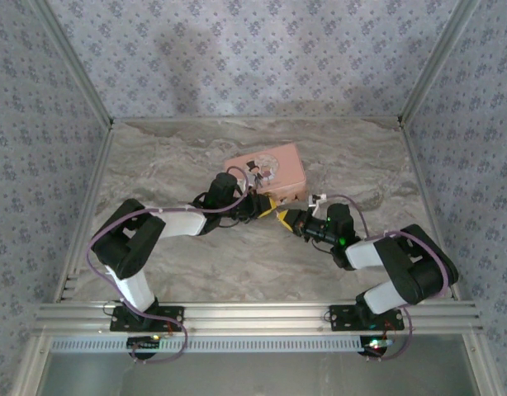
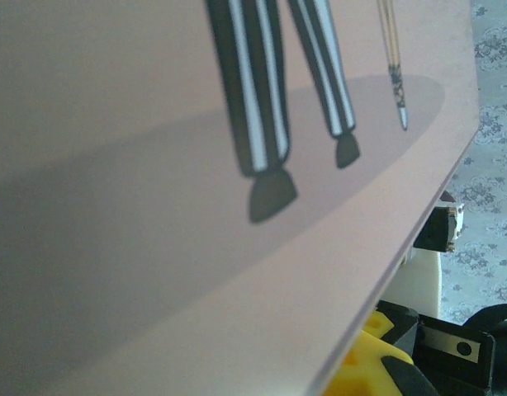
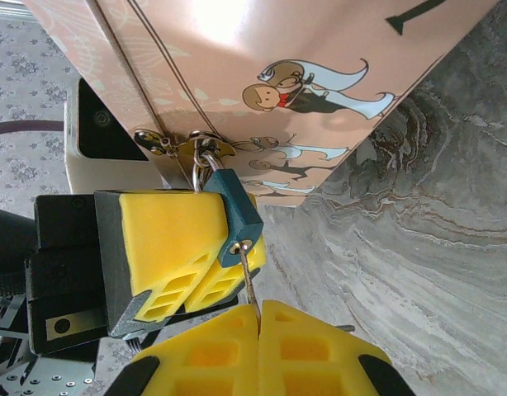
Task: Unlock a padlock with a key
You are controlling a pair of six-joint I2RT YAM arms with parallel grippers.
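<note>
The small blue-teal padlock [image 3: 233, 216] hangs by its metal shackle [image 3: 200, 169] from the latch of the pink picture tin [image 3: 278, 74]. My left gripper [image 1: 265, 206] is shut on the padlock, whose body is pinched between the yellow fingers [image 3: 154, 239]. My right gripper [image 3: 259, 312] comes in from the right and is shut on the key [image 3: 249, 280]. This thin dark key stands up between the yellow pads, and its tip sits in the keyhole at the padlock's lower end. In the top view the two grippers meet nose to nose, the right gripper [image 1: 286, 218] just in front of the tin [image 1: 266, 169].
The pink tin's side [image 2: 196, 247] lies very close in the left wrist view, with a yellow finger [image 2: 373, 367] under its edge. A marbled grey tabletop [image 3: 419, 247] stretches to the right of the grippers. Patterned walls [image 1: 253, 58] enclose the table.
</note>
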